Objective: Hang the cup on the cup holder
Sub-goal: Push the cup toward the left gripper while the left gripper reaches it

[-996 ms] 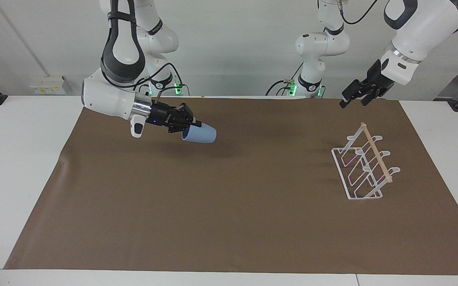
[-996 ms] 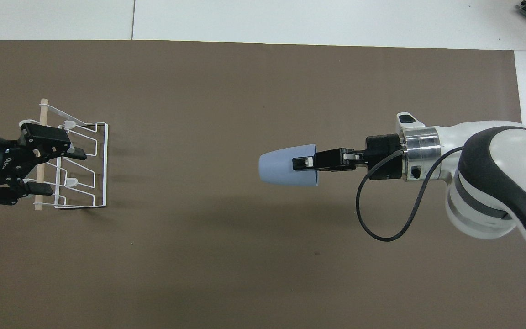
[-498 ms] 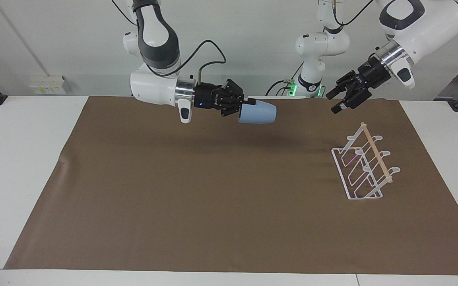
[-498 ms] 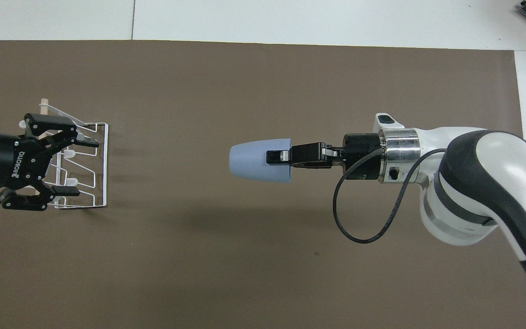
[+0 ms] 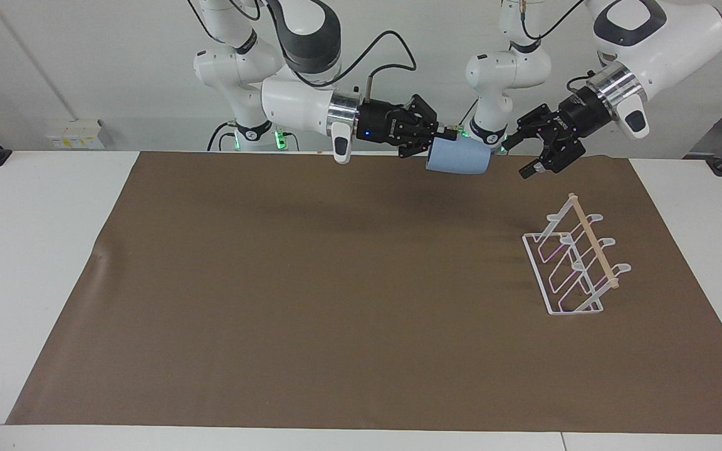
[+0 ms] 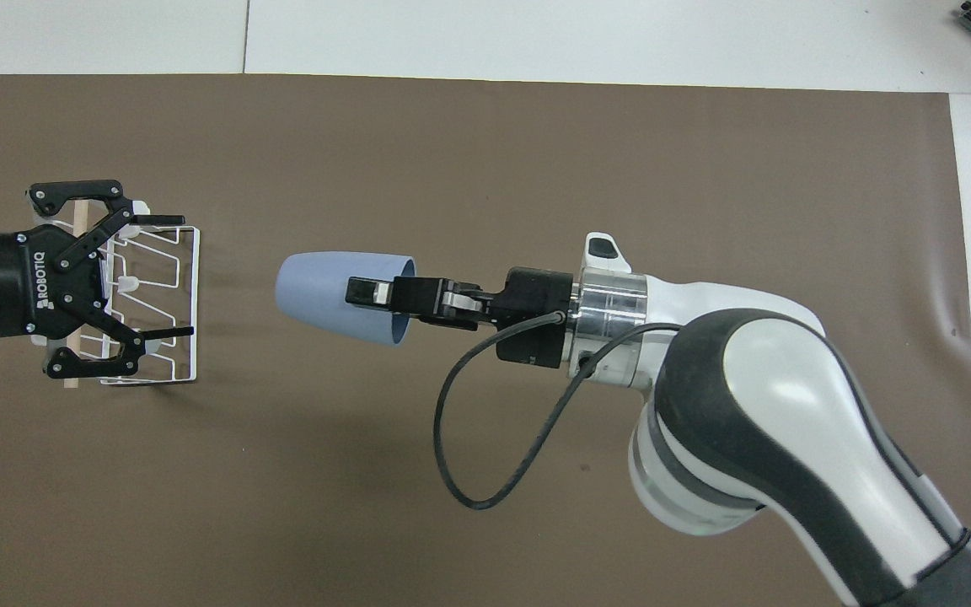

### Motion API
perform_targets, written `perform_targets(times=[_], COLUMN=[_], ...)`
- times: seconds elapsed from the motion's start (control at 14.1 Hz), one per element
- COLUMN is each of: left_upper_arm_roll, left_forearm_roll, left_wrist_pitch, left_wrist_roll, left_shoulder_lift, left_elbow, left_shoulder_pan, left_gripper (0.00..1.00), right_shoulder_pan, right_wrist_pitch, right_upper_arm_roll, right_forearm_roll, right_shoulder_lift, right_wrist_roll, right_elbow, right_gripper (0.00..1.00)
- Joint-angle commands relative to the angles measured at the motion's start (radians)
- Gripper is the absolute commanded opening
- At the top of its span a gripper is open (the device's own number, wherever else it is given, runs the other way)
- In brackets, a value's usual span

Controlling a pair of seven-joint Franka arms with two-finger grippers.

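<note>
The right pincer [image 5: 437, 139] is gripping the cup [image 5: 458, 156] by its rim, up beside the left pincer [image 5: 524, 152], which is spread wide above the rack [image 5: 577, 260].

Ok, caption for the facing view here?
Right pincer carries the blue cup sideways in the air toward the open left pincer; the cup holder stands empty.

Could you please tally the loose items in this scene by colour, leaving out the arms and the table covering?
Light blue: 1, the cup, held in the air by the right gripper.
White with a wooden rod: 1, the cup holder, standing on the brown mat with no cup on it.
Total: 2.
</note>
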Motion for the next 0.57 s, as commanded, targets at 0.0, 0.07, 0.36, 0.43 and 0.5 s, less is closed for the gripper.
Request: perform_targets(times=[0.0,0.07,0.36,0.43,0.5], left_upper_arm_roll=[0.003,0.003,0.003,0.003,0.003], left_forearm_roll=[-0.018,-0.015,-0.013,-0.013,-0.010], left_wrist_pitch=[-0.015,-0.030,-0.024,-0.010,-0.010], left_wrist_roll=[-0.014,-0.006,-0.003,0.005,0.033], left_shoulder_lift=[-0.034,-0.034,-0.025,-0.017,0.001], left_elbow=[-0.027,-0.022,0.009,0.018,0.053], left_shoulder_pan=[-0.005,-0.005,-0.003,-0.002,-0.003], left_gripper=[1.00,1.00,1.00,1.00,1.00], right_shoulder_pan=[-0.005,-0.005,-0.005,-0.005,-0.005], right_wrist_pitch=[0.093,0.114,0.121,0.121,0.121], right_upper_arm_roll=[0.039,0.044,0.044,0.044,0.044], right_forearm_roll=[0.026,0.026,0.026,0.026,0.026], right_shoulder_lift=[-0.004,-0.004,-0.004,-0.004,-0.005], right_wrist_roll=[0.061,0.070,0.077,0.077,0.077], right_elbow=[0.039,0.043,0.042,0.039,0.036], right_gripper=[0.00,0.00,0.00,0.00,0.00])
